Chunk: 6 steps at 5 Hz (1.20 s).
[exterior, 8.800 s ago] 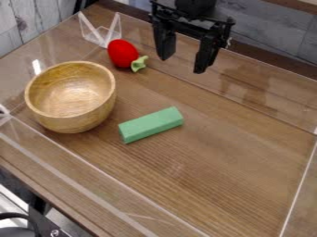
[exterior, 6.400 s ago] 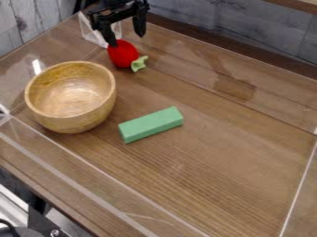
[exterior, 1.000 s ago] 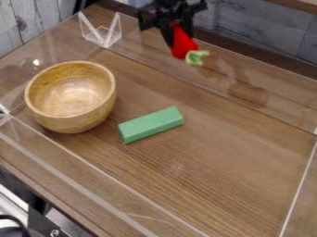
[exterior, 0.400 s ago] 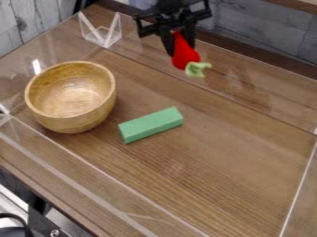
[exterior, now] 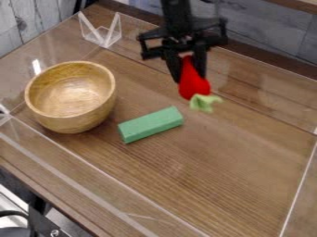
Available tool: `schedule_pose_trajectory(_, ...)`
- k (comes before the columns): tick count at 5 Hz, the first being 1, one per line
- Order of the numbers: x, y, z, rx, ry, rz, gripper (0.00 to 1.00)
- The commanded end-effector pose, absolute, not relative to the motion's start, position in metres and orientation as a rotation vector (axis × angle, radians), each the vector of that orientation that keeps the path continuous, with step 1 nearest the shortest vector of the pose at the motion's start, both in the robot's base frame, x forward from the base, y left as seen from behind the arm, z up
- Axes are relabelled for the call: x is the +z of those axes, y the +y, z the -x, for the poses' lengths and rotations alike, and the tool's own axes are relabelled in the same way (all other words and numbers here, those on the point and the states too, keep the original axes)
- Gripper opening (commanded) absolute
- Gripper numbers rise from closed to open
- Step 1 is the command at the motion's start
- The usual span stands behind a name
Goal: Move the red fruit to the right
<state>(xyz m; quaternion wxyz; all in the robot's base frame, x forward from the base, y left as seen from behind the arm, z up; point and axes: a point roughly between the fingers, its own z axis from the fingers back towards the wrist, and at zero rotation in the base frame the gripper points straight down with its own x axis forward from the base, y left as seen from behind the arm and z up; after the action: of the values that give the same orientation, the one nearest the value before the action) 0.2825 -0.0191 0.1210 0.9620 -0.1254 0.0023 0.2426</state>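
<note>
The red fruit (exterior: 194, 83), a small glossy strawberry-like toy with a light green leafy cap at its lower end, hangs above the table right of centre. My gripper (exterior: 184, 57) comes down from above and is shut on the red fruit's upper part, with dark fingers (exterior: 202, 53) on both sides of it. The fruit's cap points down and to the right, just right of the green block.
A wooden bowl (exterior: 70, 95) stands at the left. A green rectangular block (exterior: 151, 124) lies near the middle. Clear plastic walls (exterior: 99, 31) ring the wooden table (exterior: 210, 176), with a low front wall along the near edge.
My gripper has carried the red fruit forward and to the right, from the back of the table to a spot just right of the green block.
</note>
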Motion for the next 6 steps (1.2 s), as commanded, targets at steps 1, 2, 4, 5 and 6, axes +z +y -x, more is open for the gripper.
schedule_pose_trajectory(1, 0.122, -0.031, -0.271, 0.365, -0.036, 0.248, 0.0)
schedule_pose_trajectory(2, 0.103, -0.039, -0.259, 0.229, -0.025, 0.235, 0.0)
schedule_pose_trajectory(4, 0.072, -0.037, -0.246, 0.128, -0.047, 0.227, 0.0)
schedule_pose_trajectory(5, 0.059, -0.041, -0.25, 0.138, -0.072, 0.233, 0.0)
schedule_pose_trajectory(6, 0.046, -0.043, -0.255, 0.153, -0.087, 0.233, 0.0)
